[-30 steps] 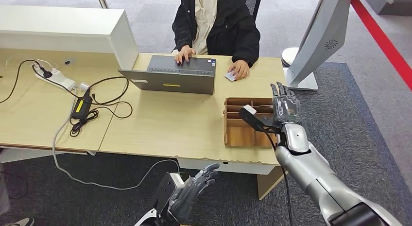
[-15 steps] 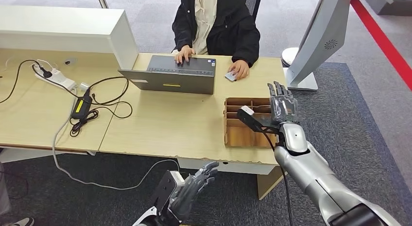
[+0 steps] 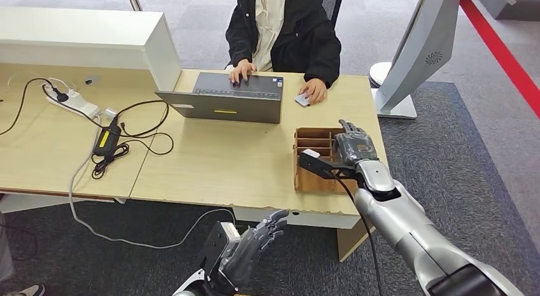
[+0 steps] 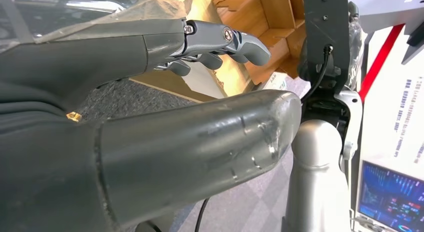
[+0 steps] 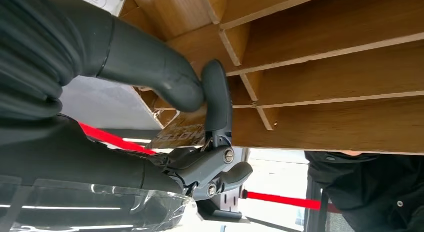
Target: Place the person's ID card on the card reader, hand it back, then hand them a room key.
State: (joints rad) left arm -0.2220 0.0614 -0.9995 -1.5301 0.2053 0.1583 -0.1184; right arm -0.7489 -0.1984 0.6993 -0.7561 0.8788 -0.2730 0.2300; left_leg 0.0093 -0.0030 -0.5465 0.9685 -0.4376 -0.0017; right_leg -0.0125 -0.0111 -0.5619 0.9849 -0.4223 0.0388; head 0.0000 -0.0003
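A brown compartment box [image 3: 311, 179] stands at the desk's near right corner. My right hand [image 3: 353, 146] reaches down into it with fingers curled. In the right wrist view the thumb and a dark finger [image 5: 216, 92] meet beside the box's dividers [image 5: 325, 67]. My left hand [image 3: 251, 245] hangs below the desk's front edge with fingers spread and holds nothing; its wrist view shows the hand [image 4: 150, 92] and the box [image 4: 270, 22] beyond. A person [image 3: 283, 28] sits across the desk, one hand on a mouse [image 3: 302, 100].
A grey laptop [image 3: 223, 104] lies open in front of the person. A power strip [image 3: 70, 102] and black cables [image 3: 121, 140] lie on the left of the desk. A white counter block [image 3: 89, 41] stands at the back left, a white stand [image 3: 407, 60] right of the desk.
My right hand has dropped from upright above the box down into it, and its fingers have curled in. The left hand has barely moved.
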